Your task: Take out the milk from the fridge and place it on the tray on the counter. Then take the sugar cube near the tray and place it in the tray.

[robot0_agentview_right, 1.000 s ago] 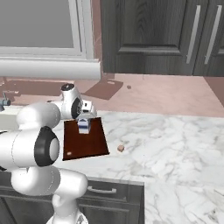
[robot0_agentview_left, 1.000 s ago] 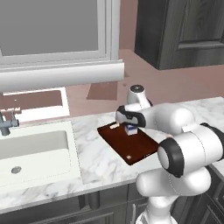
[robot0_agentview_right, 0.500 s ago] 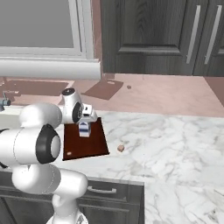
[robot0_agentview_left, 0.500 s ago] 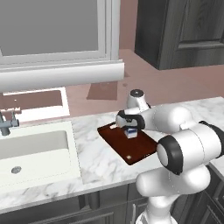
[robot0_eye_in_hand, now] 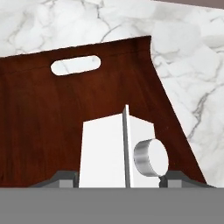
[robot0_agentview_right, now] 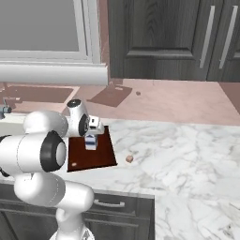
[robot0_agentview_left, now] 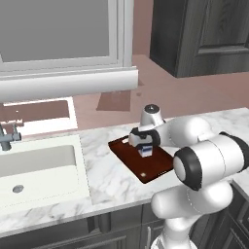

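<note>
On the tray [robot0_agentview_left: 158, 165] stands the milk [robot0_agentview_left: 145, 150], upright, its blue band showing below my hand in both base views. Seen from my hand camera, the milk [robot0_eye_in_hand: 114, 151] is directly under me, gabled ridge pointing up at the lens and its round grey cap on one slope; my two fingertips [robot0_eye_in_hand: 61, 177] sit at either side of the carton, right against its walls as far as I can see. My gripper [robot0_agentview_left: 144, 141] is therefore set around the milk with the jaws partly closed; whether the pads are truly pressing the carton or just beside it, I cannot tell.

My arm reaches forward from the base, bent at the elbow, with the wrist turned so the hand points straight down over the tray. From the right base view my gripper [robot0_agentview_right: 92, 132] sits just above the milk [robot0_agentview_right: 90, 142], the carton hanging out below the hand and resting on the tray [robot0_agentview_right: 101, 157].

That tray lies flat on the counter [robot0_agentview_left: 107, 180], skewed to the counter's edge, one slot handle [robot0_eye_in_hand: 75, 65] visible ahead of the carton in my hand view, with white marble showing through it. The milk stands toward the far half of the tray, away from the near corner.

Beyond the tray, to its right in the right base view, a small sugar cube [robot0_agentview_right: 129, 159] lies on the counter [robot0_agentview_right: 187, 159], apart from the tray's rim. To the left along the counter is the sink [robot0_agentview_left: 39, 168] with its tap [robot0_agentview_left: 7, 138].
</note>
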